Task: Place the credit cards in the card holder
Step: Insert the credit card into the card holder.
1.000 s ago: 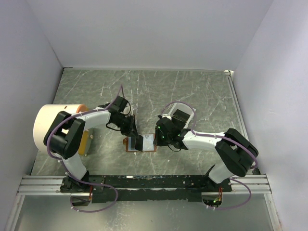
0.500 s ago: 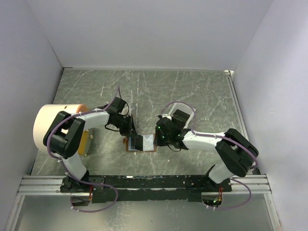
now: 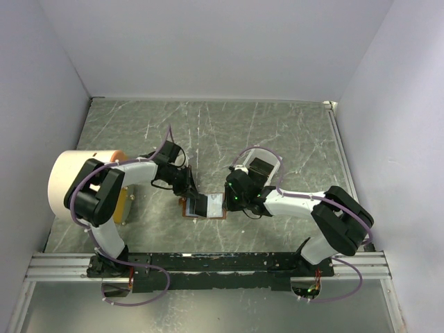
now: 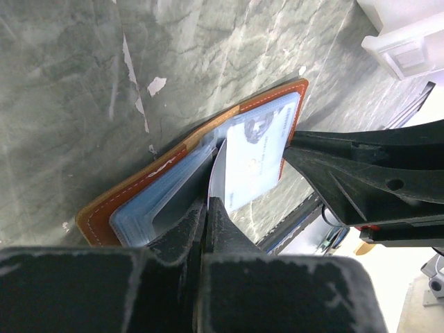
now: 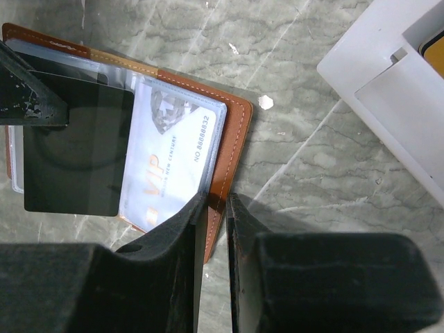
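The brown card holder (image 3: 205,207) lies open on the table, light-blue lining up. A pale VIP card (image 5: 170,159) sits in its right pocket. My left gripper (image 3: 189,196) is shut on a dark credit card (image 5: 76,152) and holds it over the holder's left half; in the left wrist view (image 4: 207,201) this card (image 4: 220,163) stands edge-on at the pockets. My right gripper (image 5: 217,201) is shut on the holder's brown right edge (image 5: 236,139) and pins it. An orange card (image 5: 436,52) lies in the white tray.
The white tray (image 3: 261,167) stands just behind my right gripper, and shows in the right wrist view (image 5: 388,83). A large white roll with an orange end (image 3: 73,182) and a yellowish object (image 3: 123,207) sit at the left. Grey walls close in the table.
My left gripper has shifted slightly toward the holder's middle with the dark card. My right gripper has stayed on the holder's edge.
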Motion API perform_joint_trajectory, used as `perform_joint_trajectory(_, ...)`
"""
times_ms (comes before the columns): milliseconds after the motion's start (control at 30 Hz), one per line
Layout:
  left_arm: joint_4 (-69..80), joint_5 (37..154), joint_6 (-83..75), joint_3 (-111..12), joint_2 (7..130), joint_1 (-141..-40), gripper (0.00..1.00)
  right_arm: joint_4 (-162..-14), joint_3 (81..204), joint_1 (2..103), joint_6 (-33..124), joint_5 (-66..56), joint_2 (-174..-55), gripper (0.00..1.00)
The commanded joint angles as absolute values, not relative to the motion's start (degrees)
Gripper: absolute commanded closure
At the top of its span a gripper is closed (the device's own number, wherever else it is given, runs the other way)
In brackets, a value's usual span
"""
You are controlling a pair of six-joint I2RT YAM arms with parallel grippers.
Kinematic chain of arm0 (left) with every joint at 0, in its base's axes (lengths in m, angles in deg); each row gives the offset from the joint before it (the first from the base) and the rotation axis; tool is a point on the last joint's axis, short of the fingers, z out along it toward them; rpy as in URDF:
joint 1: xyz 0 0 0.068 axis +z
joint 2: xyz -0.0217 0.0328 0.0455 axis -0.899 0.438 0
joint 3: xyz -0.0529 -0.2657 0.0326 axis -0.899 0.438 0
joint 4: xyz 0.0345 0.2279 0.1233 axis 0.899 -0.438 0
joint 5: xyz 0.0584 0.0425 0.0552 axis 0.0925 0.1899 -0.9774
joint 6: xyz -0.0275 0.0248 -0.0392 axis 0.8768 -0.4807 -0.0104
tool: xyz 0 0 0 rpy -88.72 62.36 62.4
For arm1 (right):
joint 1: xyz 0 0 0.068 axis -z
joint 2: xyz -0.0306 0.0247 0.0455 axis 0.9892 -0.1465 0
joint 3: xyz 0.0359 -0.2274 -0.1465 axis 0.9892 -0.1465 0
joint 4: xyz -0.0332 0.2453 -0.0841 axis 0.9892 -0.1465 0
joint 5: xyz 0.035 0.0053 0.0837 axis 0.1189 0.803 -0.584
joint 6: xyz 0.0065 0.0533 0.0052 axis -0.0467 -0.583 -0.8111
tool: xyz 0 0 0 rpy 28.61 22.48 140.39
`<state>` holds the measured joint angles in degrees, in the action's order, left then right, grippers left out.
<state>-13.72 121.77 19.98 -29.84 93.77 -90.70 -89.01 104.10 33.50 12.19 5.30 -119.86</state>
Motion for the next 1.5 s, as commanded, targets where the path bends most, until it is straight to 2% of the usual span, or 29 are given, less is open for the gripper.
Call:
perform_joint_trajectory(0, -10.3, 121.3, 19.7, -30.1, 96.1, -91.7, 0.93, -88.7, 103.0, 33.1, 11.9, 5.1, -119.6, 0.83)
perform_joint_trajectory(600, -17.8, 123.9, 16.7, -34.2, 91.7, -91.7, 0.93, -91.0, 103.6, 33.2, 11.2, 6.3, -116.8, 0.82)
perform_joint_trajectory(733, -18.3, 124.6, 17.1, -34.8, 91.3, -91.7, 0.93, -91.6, 104.4, 33.1, 10.3, 6.5, -113.9, 0.77)
perform_joint_trajectory(900, -18.8, 124.6, 17.2, -35.6, 90.9, -91.7, 0.93, -90.1, 104.5, 33.1, 9.3, 5.2, -113.0, 0.76)
perform_joint_trajectory(1200, -15.9, 126.4, 17.9, -34.1, 94.1, -91.3, 0.93, -87.0, 105.3, 33.1, 9.1, 2.9, -119.1, 0.77)
perform_joint_trajectory(1467, -16.4, 124.1, 16.9, -34.0, 96.1, -91.2, 0.93, -89.3, 104.2, 33.1, 8.9, 5.5, -121.7, 0.82)
